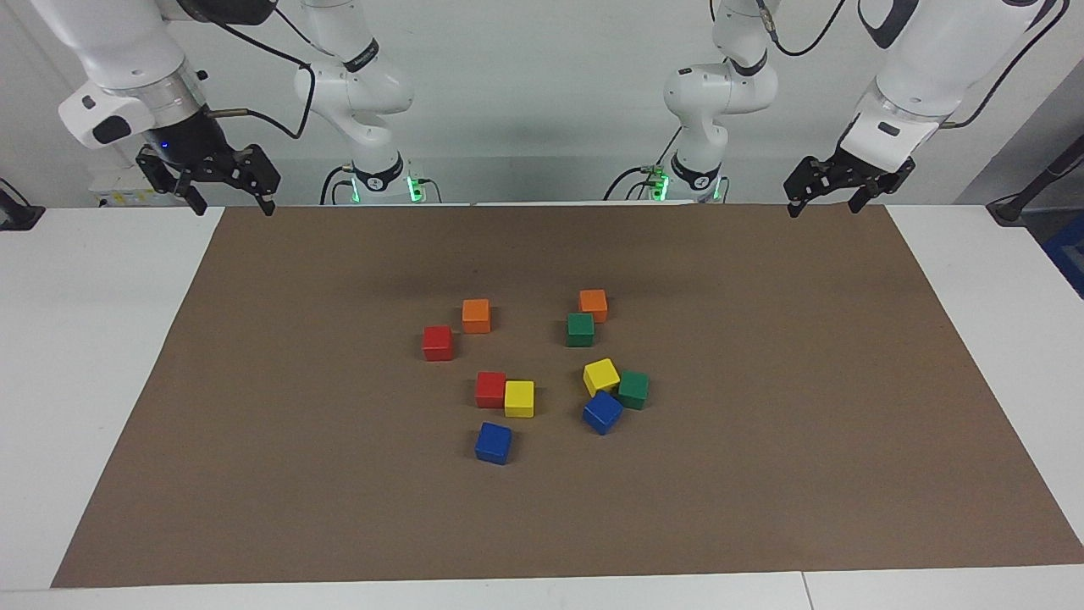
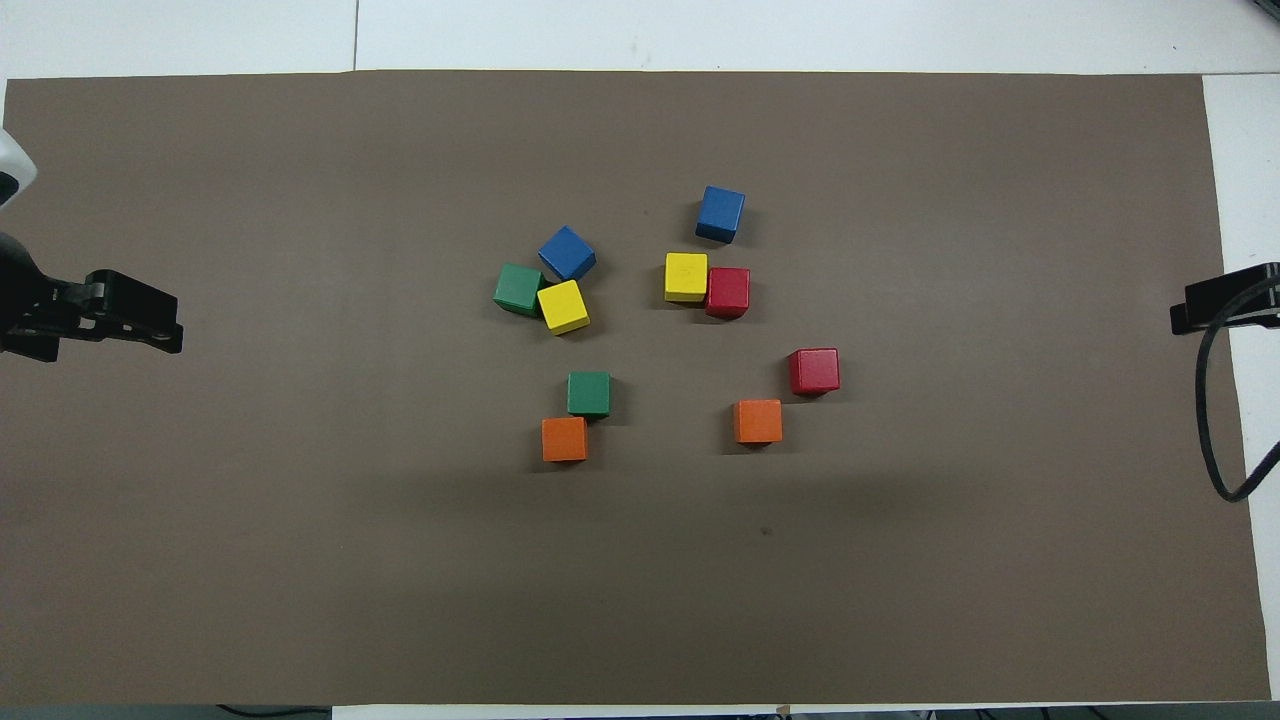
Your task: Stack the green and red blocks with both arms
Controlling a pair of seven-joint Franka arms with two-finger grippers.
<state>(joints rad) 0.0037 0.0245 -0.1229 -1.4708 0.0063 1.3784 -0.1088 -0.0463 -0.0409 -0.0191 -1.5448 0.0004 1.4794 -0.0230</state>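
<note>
Two red blocks and two green blocks lie apart, unstacked, in a loose cluster mid-mat. One red block (image 1: 438, 342) (image 2: 814, 371) sits beside an orange cube; the other red block (image 1: 490, 389) (image 2: 728, 292) touches a yellow cube. One green block (image 1: 580, 329) (image 2: 589, 393) sits next to an orange cube; the other green block (image 1: 633, 390) (image 2: 518, 289) presses against yellow and blue cubes. My left gripper (image 1: 823, 207) (image 2: 165, 330) hangs open and empty over the mat's edge at its own end. My right gripper (image 1: 235, 205) (image 2: 1185, 318) hangs open and empty by the opposite edge.
A brown mat (image 1: 762, 508) covers the white table. Among the task blocks lie orange cubes (image 1: 476, 316) (image 1: 594, 305), yellow cubes (image 1: 519, 398) (image 1: 601, 377) and blue cubes (image 1: 493, 442) (image 1: 602, 413). Bare mat surrounds the cluster on every side.
</note>
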